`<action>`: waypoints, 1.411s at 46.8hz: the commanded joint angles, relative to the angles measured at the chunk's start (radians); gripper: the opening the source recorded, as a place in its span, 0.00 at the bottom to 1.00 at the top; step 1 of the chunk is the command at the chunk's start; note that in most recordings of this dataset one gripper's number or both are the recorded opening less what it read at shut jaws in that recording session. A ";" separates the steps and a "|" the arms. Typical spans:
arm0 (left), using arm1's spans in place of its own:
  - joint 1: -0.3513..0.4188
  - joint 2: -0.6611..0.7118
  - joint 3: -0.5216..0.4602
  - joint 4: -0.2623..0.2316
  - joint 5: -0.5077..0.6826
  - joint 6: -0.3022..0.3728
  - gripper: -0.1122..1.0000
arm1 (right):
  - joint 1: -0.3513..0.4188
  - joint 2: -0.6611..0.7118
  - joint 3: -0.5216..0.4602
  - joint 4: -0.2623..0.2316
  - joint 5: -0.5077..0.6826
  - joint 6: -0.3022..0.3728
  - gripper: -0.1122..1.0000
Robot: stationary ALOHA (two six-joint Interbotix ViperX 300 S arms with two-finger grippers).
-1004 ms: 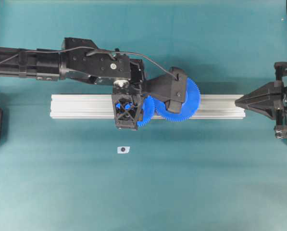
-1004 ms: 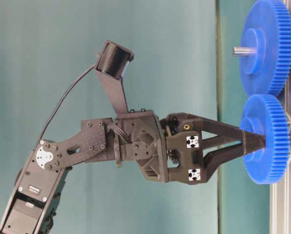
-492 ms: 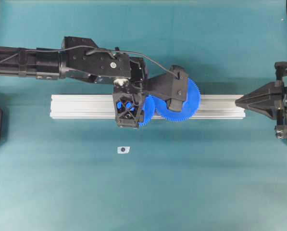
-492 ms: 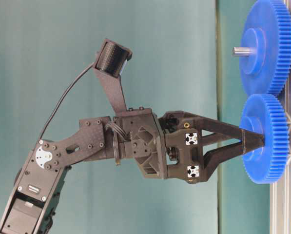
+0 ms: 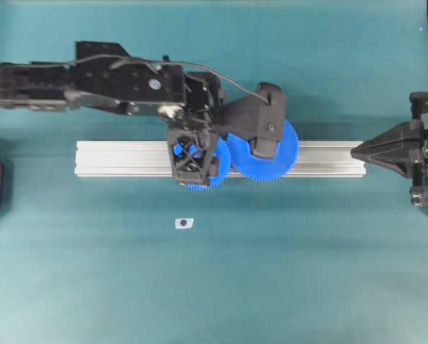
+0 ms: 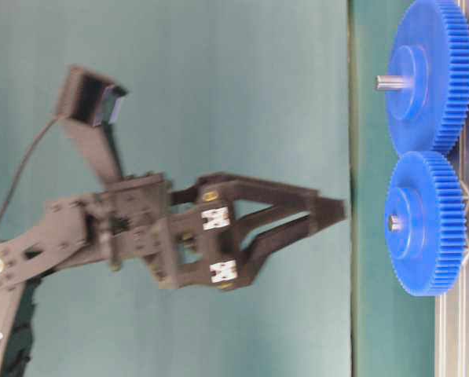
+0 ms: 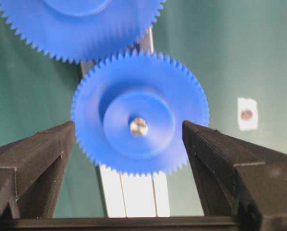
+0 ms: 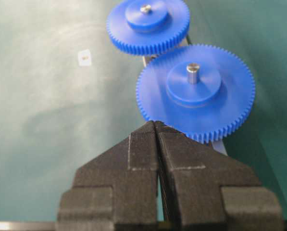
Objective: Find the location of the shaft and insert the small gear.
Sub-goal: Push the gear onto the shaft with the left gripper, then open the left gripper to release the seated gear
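A teal table (image 5: 285, 287) fills the scene, and across its middle lies a long silver aluminium rail (image 5: 120, 159). Two bright blue toothed gears sit on the rail with their teeth meeting. The large gear (image 8: 196, 91) has a grey metal pin standing up from its raised hub. Next to it, the small gear (image 7: 139, 119) is seated flat on the rail, and the silver tip of the shaft (image 7: 138, 126) shows in the middle of its round hub, level with the hub's face. The left gripper (image 6: 328, 216) hangs just above the small gear, clear of it in the table-level view. Its two black fingers (image 7: 37, 154) are spread wide apart and hold nothing. In its own wrist camera, the small gear lies straight ahead between the fingertips and the large gear lies beyond that, at the top edge. A small white tag (image 7: 247, 114) with a dark round dot sits on the table off to the right of this gripper, well apart from the rail. The right gripper (image 8: 156, 126) rests near the far end of the rail, its two black fingers pressed together with nothing between them. The large gear is just ahead of its tip, and the small gear lies farther on.
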 commanded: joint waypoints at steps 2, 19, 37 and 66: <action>-0.005 -0.052 -0.021 0.003 0.008 -0.011 0.87 | -0.003 0.006 -0.009 0.000 -0.005 0.008 0.11; -0.014 -0.086 0.006 0.005 0.009 -0.026 0.87 | -0.003 0.006 -0.009 0.000 -0.005 0.009 0.11; -0.020 -0.100 0.006 0.003 0.008 -0.029 0.87 | -0.003 0.006 -0.012 0.000 -0.005 0.009 0.11; -0.028 -0.109 0.009 0.003 0.009 -0.060 0.87 | -0.003 0.006 -0.011 0.000 -0.005 0.009 0.11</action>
